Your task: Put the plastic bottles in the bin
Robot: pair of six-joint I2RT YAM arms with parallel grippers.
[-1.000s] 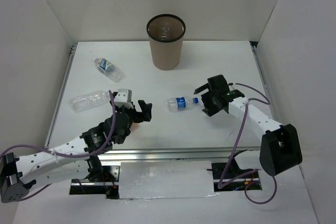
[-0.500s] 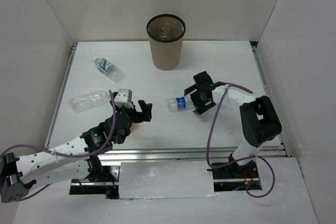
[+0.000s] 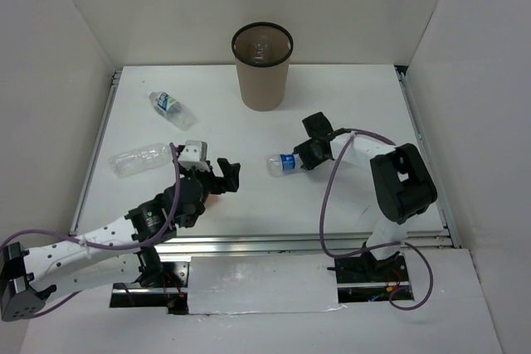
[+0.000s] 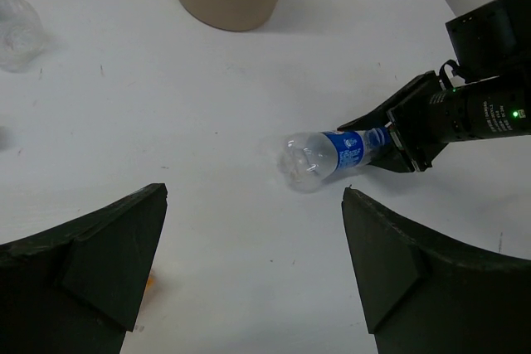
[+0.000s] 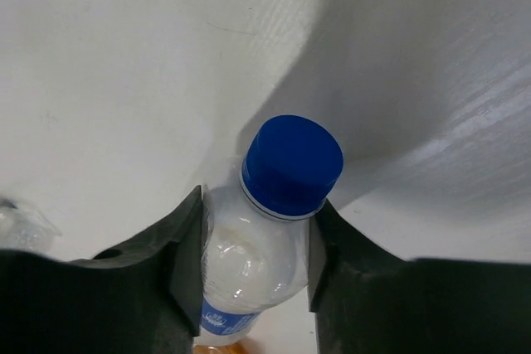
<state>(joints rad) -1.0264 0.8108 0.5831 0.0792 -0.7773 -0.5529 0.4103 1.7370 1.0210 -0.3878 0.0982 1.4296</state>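
Note:
A clear plastic bottle with a blue label and blue cap [image 3: 280, 163] lies on its side mid-table. My right gripper [image 3: 305, 157] is shut on its shoulder just below the cap. In the right wrist view both fingers press the bottle [image 5: 261, 254] at the right gripper [image 5: 255, 213]. The left wrist view shows the same bottle [image 4: 328, 155] held by the black jaws. My left gripper [image 3: 228, 173] hovers open to the bottle's left, with nothing between its fingers [image 4: 255, 196]. The brown bin [image 3: 262, 68] stands upright at the back centre.
Another blue-labelled bottle [image 3: 170, 108] lies at the back left. A bare clear bottle [image 3: 143, 159] lies left of my left gripper. A sliver of orange [image 4: 149, 281] shows by the left finger. White walls enclose the table on three sides.
My right gripper slid left onto the bottle's cap end and shut on it. The left arm and the other bottles have not moved.

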